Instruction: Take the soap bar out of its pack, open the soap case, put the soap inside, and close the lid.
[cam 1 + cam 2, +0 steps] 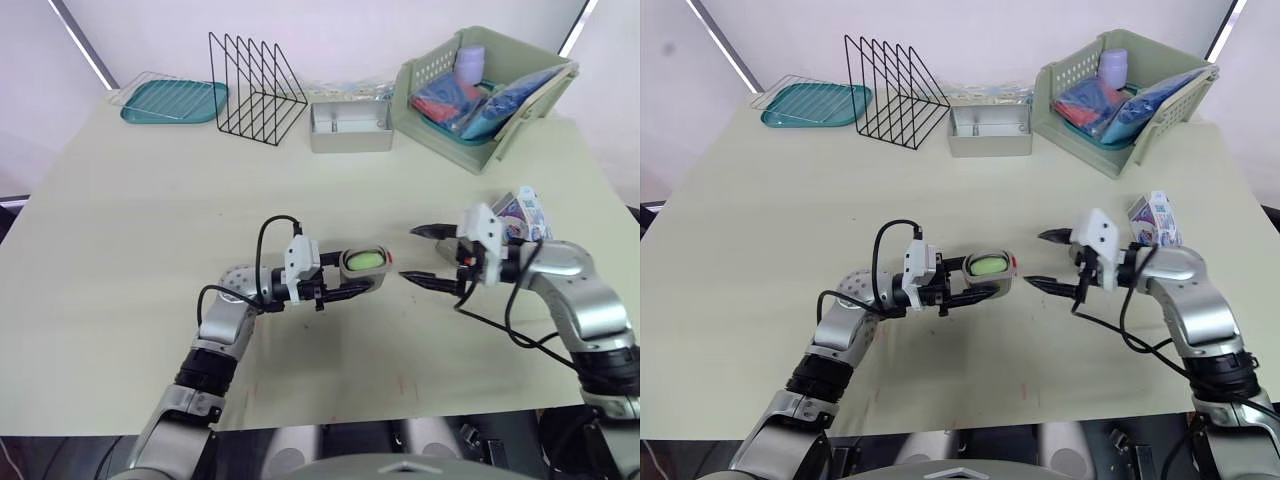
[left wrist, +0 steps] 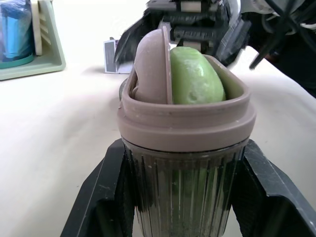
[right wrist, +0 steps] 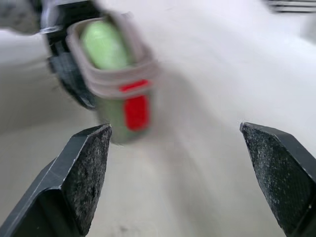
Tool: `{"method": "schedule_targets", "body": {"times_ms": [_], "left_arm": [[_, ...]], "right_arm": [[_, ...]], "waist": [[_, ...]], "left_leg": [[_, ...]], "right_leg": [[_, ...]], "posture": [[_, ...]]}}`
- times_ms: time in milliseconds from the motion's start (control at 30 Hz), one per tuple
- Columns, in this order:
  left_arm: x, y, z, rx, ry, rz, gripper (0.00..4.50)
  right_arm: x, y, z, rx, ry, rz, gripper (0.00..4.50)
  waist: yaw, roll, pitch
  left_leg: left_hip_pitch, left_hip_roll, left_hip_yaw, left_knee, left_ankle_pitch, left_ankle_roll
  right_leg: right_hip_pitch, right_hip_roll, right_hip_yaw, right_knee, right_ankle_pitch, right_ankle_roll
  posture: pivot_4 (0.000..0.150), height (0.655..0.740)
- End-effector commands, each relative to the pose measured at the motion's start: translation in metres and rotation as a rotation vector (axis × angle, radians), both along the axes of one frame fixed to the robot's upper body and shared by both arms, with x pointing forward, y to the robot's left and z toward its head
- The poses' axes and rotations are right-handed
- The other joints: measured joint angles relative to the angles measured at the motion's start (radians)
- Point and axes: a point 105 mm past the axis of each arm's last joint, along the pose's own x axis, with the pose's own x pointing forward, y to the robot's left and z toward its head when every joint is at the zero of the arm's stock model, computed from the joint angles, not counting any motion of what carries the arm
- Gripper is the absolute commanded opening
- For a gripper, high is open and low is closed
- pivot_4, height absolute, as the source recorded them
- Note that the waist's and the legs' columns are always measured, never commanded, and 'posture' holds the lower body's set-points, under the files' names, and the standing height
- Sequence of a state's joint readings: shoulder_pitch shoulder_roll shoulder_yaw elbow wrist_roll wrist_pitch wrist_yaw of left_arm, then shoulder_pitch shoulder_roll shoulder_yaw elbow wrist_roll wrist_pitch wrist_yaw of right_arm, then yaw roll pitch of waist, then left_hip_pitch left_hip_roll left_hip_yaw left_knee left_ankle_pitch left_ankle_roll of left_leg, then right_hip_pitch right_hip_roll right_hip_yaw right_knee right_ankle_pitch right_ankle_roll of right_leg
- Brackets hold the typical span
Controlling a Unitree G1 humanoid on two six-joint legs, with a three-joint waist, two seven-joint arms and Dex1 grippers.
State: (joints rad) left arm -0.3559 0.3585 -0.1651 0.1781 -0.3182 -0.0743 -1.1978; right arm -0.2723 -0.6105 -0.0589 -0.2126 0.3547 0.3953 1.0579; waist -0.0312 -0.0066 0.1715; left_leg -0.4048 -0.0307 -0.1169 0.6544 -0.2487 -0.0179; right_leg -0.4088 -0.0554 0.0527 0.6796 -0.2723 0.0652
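My left gripper [image 1: 352,277] is shut on the soap case [image 1: 364,262], a taupe ribbed case with a red latch [image 3: 135,111], held just above the table at centre. The green soap bar [image 2: 193,76] sits inside it, and the lid [image 2: 152,69] stands partly turned into the opening beside the soap. My right gripper [image 1: 428,255] is open, a short way to the right of the case with its fingers pointing at it and nothing between them. The soap's pack [image 1: 523,214] lies on the table behind my right wrist.
At the back stand a teal tray [image 1: 175,101], a black wire rack [image 1: 255,88], a grey metal box [image 1: 350,127] and a green basket [image 1: 487,92] holding several items. The table's front edge runs just below my arms.
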Motion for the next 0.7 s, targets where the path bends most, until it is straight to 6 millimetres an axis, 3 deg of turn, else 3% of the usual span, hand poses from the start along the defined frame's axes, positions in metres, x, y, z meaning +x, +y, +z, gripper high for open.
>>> {"method": "schedule_targets", "body": {"times_ms": [33,133,233,400,533,700], "left_arm": [[-0.001,0.002,0.015,-0.027,-0.058,-0.008,2.03],[-0.003,0.003,0.016,-0.022,-0.060,-0.013,2.03],[-0.007,0.004,0.015,0.000,-0.060,-0.032,2.03],[-0.018,0.002,0.010,0.025,-0.058,-0.061,2.03],[-0.022,-0.002,0.011,0.016,-0.043,-0.067,2.03],[-0.021,-0.004,0.015,0.016,-0.044,-0.077,2.03]], "right_arm": [[-0.009,-0.028,0.020,0.076,-0.060,-0.111,4.36],[-0.020,-0.061,0.016,0.135,-0.041,-0.239,4.36],[-0.041,-0.102,-0.002,0.082,-0.031,-0.354,4.36],[-0.067,-0.140,-0.010,0.065,-0.006,-0.472,4.36],[-0.086,-0.162,-0.016,0.046,0.039,-0.526,4.36],[-0.091,-0.181,-0.021,0.063,0.051,-0.623,4.36]], "waist": [[0.000,0.000,0.000],[-0.002,0.000,0.000],[0.006,0.000,0.000],[0.003,0.000,0.000],[0.004,0.000,0.000],[0.002,0.000,0.000]], "left_leg": [[0.000,0.000,0.000,0.000,0.000,0.000],[0.003,0.000,0.002,-0.001,0.000,0.000],[0.006,0.001,0.003,-0.001,0.000,0.001],[0.010,0.001,0.007,-0.001,-0.001,0.001],[0.011,0.001,0.006,-0.002,-0.001,0.001],[0.013,0.001,0.006,-0.002,-0.001,0.001]], "right_leg": [[0.000,0.000,0.000,0.000,0.000,0.000],[0.002,0.000,0.000,0.000,0.000,0.000],[0.006,0.001,-0.001,-0.001,0.000,0.000],[0.009,0.001,0.002,-0.001,0.000,0.000],[0.010,0.001,0.001,-0.002,0.000,0.000],[0.012,0.001,0.002,-0.002,0.000,0.000]], "posture": [[0.150,0.7400],[0.150,0.7400],[0.150,0.7400],[0.150,0.7400],[0.150,0.7400],[0.150,0.7400]]}}
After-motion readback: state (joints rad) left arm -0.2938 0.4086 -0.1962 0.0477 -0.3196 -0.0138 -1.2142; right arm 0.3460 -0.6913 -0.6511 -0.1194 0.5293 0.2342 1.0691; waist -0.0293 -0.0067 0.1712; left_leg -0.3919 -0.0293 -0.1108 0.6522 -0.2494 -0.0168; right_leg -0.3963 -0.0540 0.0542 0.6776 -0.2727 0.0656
